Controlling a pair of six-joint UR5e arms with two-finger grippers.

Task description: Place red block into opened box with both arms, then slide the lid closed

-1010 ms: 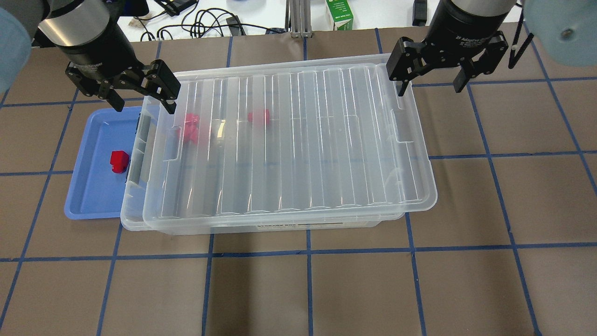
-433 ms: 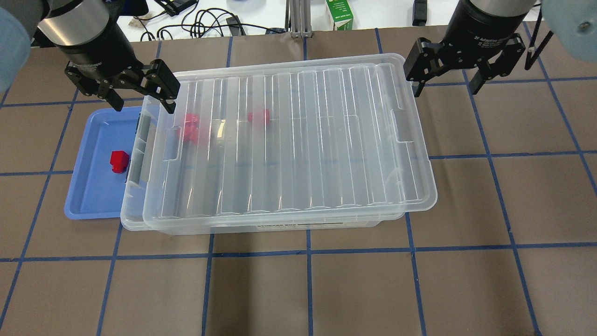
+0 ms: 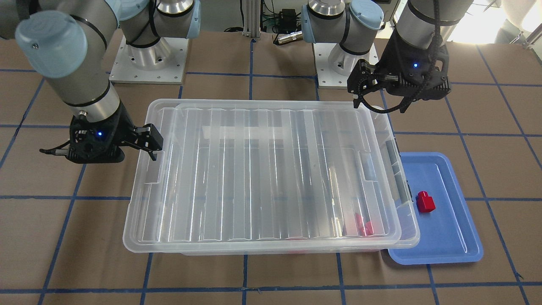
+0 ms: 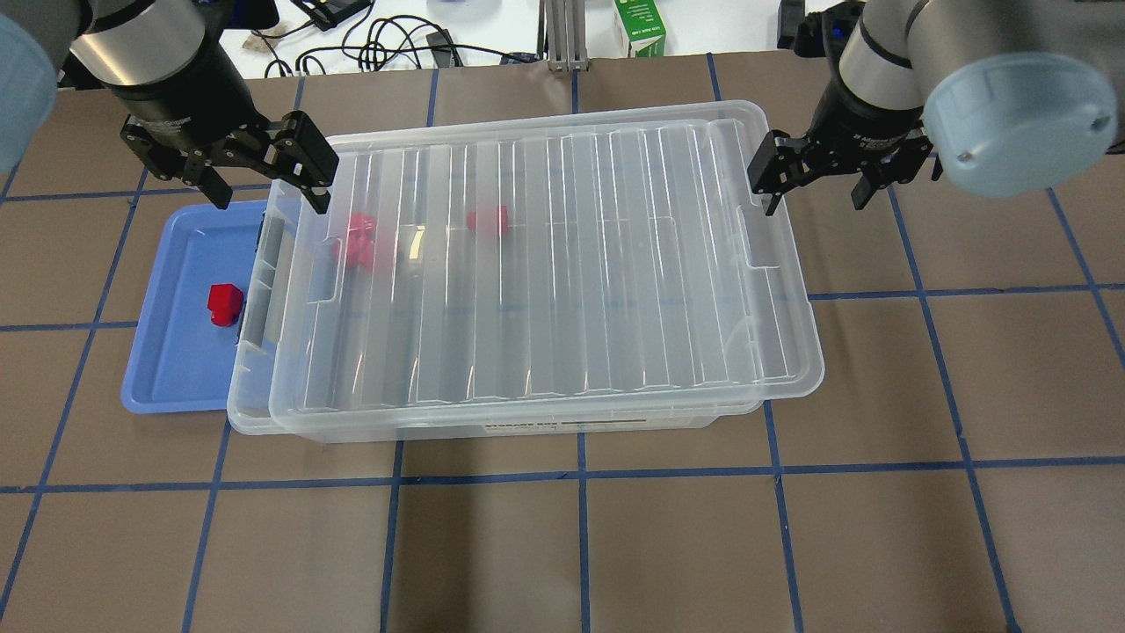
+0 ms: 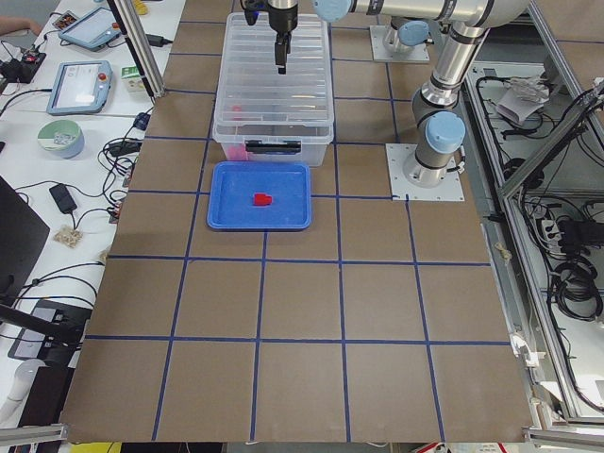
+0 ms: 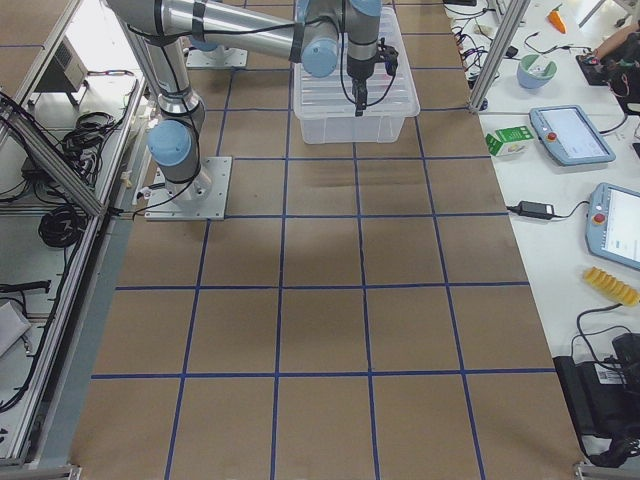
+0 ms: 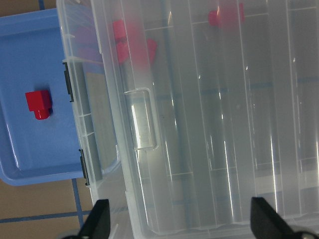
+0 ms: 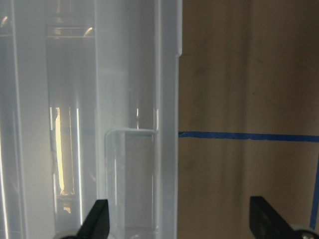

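Both my tools are spread wide w/ nothing in them. My left tool [image 4: 270, 198] hangs over the far left corner of the lid [image 4: 571, 264]. My right tool [image 4: 816, 200] straddles the lid's right short edge near the far corner, one finger over plastic, the other over bare worktop [image 4: 615, 545]. I can't tell its height above the lid. The red block [image 4: 224, 303] lies in the blue tray [image 4: 176, 360], just beside the box [image 4: 244, 400] at its latch end, so it's not in yet. The lid sits shifted to the right, leaving only a thin strip of box open on the left.

Main risk: that strip looks too narrow for my open left tool, which could knock the lid edge or rim and drop the block outside. Also, pushing the lid from one far corner could skew it and jam it on the rim. It already overhangs the right end, so more travel that way may tip it off. There's room to the right of the box and along the near side. The left is tight, w/ the tray hard against the box.
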